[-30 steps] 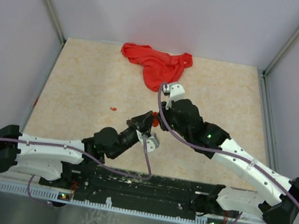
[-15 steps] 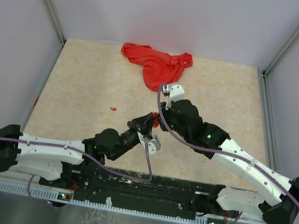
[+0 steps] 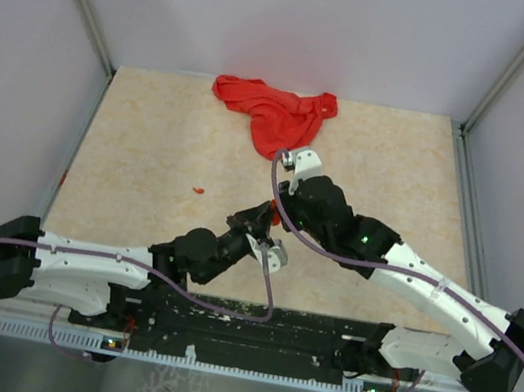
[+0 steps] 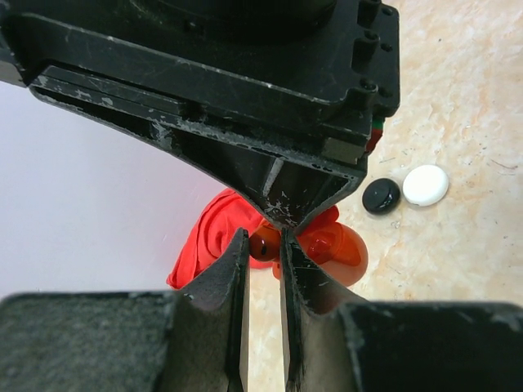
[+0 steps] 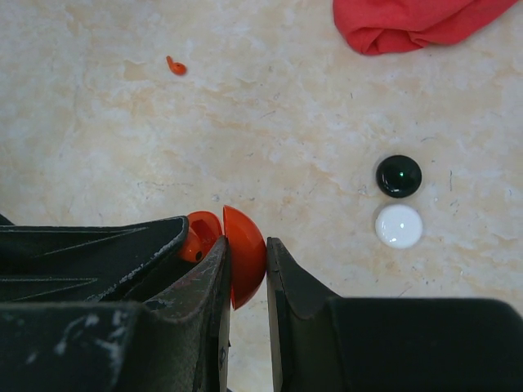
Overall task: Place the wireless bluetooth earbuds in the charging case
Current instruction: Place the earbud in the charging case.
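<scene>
My right gripper [image 5: 246,247] is shut on an open red charging case [image 5: 245,260], held edge-up above the table. My left gripper [image 4: 263,238] is shut on a tiny red earbud [image 4: 266,244] and holds it right at the open case [image 4: 337,248], whose inner cup [image 5: 201,229] faces the earbud. In the top view both grippers meet at mid-table [image 3: 268,219]. A second red earbud [image 5: 176,66] lies loose on the table, also seen from above [image 3: 199,189]. No black or white earbuds show.
A closed black round case [image 5: 399,175] and a white one [image 5: 399,225] lie side by side on the table under the right arm. A crumpled red cloth [image 3: 272,112] lies at the back edge. Grey walls enclose the table.
My left arm has barely moved. The right gripper has barely shifted.
</scene>
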Robot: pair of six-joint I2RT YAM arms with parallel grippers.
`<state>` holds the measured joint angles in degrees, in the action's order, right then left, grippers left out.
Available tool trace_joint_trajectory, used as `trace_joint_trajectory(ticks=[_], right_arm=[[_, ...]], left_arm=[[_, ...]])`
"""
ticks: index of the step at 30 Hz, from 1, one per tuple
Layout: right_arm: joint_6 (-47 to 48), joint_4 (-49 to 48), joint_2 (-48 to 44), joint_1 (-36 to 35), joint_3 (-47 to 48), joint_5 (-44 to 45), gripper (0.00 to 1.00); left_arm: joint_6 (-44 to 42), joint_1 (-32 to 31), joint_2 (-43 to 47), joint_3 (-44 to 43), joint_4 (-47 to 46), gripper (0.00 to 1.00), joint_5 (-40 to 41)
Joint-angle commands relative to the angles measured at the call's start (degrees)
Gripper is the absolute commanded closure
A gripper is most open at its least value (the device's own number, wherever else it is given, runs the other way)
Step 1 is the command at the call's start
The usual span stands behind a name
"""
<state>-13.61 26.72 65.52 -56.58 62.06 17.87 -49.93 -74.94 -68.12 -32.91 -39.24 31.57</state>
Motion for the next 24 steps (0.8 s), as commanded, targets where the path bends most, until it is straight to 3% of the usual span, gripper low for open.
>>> trace_joint_trajectory(ticks=[1,18,24], right_arm=[[0.2,-4.5,-0.2,-0.6,3.5,2.4,0.92],[0.8,-4.6,0.4,-0.7,3.4,3.0,0.92],[1.5,-4.7,0.3,-0.7,2.8,4.0,0.91]], left_arm=[[2.8,-1.1,-1.0,-1.7,3.6,0.79,0.6],[9.4,-2.0,1.0,-3.1,6.7,0.62,-0.9],[16.7,-2.1,4.1,-4.1,9.2,0.55,-0.6]])
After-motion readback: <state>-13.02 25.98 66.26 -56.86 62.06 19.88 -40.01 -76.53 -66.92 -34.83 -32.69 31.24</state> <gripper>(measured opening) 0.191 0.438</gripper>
